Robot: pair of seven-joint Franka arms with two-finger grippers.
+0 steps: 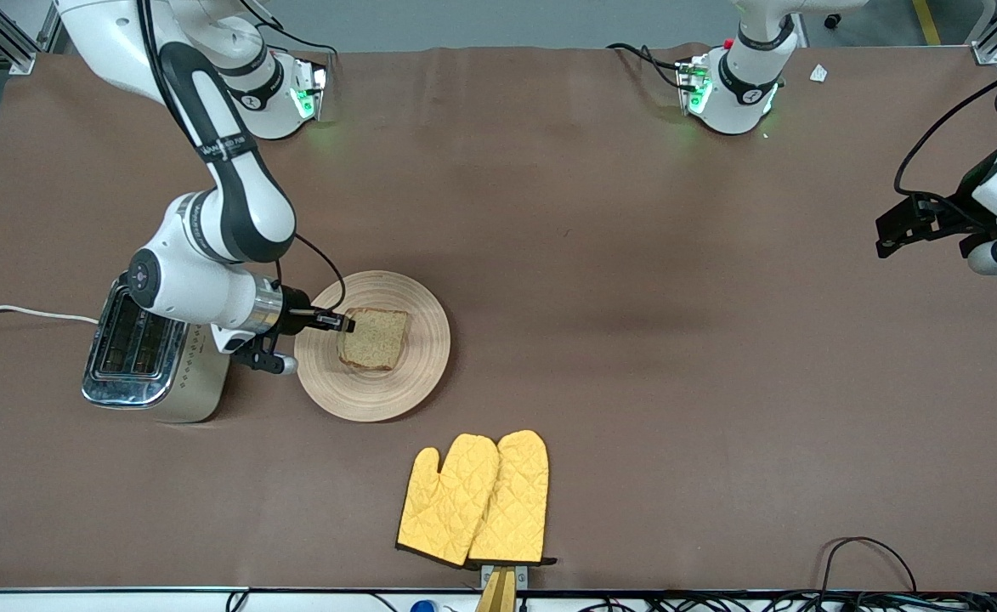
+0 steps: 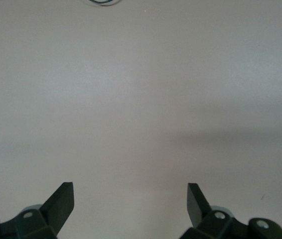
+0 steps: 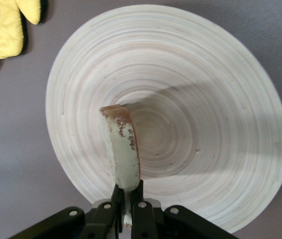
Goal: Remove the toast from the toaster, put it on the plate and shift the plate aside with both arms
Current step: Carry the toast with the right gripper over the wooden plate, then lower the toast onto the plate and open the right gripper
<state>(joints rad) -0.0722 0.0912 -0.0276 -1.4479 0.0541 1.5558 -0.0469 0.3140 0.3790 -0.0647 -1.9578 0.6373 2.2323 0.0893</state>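
Observation:
The toast (image 1: 374, 338), a speckled tan-brown slice, is over the middle of the round light-wood plate (image 1: 417, 374). My right gripper (image 1: 347, 322) is shut on the toast's edge over the plate, next to the toaster. In the right wrist view the toast (image 3: 123, 149) stands edge-on between the shut fingers, above the plate (image 3: 206, 99). My left gripper (image 1: 889, 234) waits at the left arm's end of the table, away from the plate. In the left wrist view it (image 2: 130, 195) is open and empty over bare table.
A chrome toaster (image 1: 145, 357) stands beside the plate toward the right arm's end. Two yellow oven mitts (image 1: 474, 500) lie nearer the front camera than the plate, near the table edge. Cables run along that front edge.

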